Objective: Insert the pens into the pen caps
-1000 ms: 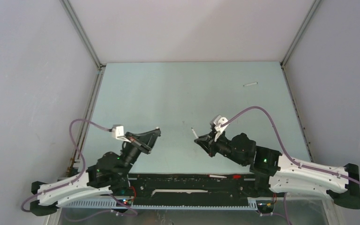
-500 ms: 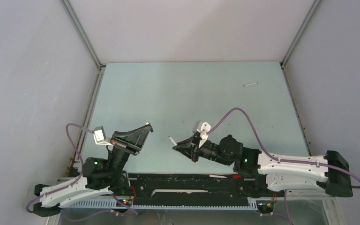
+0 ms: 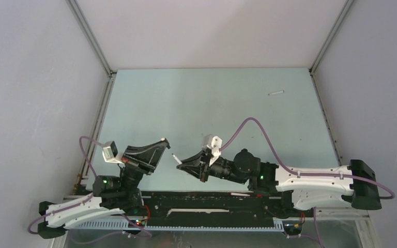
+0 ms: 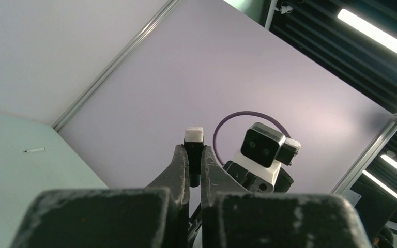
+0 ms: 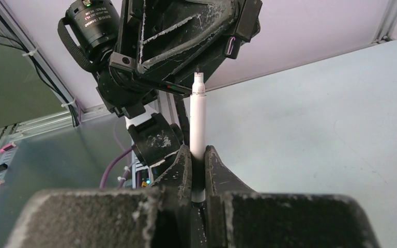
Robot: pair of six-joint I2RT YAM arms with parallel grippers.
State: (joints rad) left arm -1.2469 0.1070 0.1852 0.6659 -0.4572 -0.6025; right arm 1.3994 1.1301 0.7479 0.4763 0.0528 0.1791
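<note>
A pale green flat surface fills mid-frame of the overhead view. At lower centre, the black left end effector and black right end effector face each other, near but apart. The right is clamped on a thin white pen barrel, while a second white pen lies at upper right. The left is clamped on a small black pen cap.

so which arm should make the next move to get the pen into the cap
Right, probably. The right gripper holds the pen with its tip pointing toward the cap pinched in the left gripper, close by.
</note>
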